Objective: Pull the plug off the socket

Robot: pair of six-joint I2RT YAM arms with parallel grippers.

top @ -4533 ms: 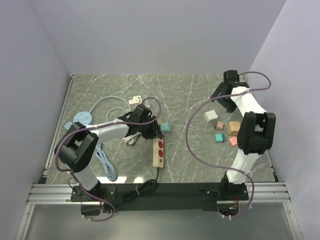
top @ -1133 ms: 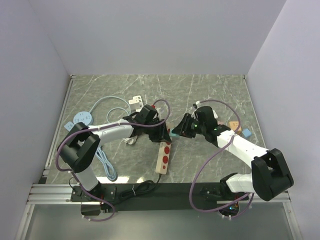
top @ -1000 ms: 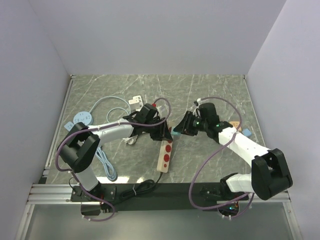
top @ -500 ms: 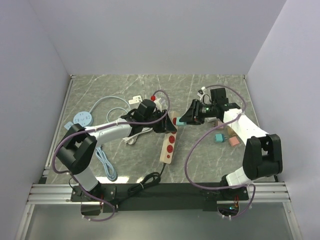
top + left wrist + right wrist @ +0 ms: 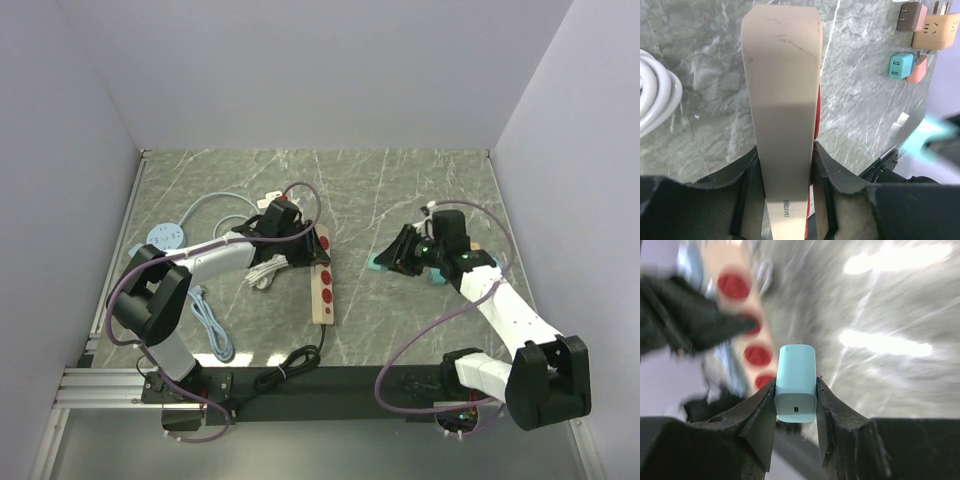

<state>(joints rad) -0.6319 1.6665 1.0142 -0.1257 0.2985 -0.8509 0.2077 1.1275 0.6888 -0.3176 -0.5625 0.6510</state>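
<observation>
Tiny dark print, illegible, on the pale power strip [image 5: 782,115]

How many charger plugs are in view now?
5: a teal plug in the right gripper; on the table, a brown plug, tan plug, second teal plug and pink plug. The right arm may hide others.

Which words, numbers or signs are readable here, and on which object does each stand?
Nothing reads clearly.
Power strip: short dark print on its side, too blurred to quote.
Blue disc: dark marks, too small to read.
Plug: no writing visible.
</observation>
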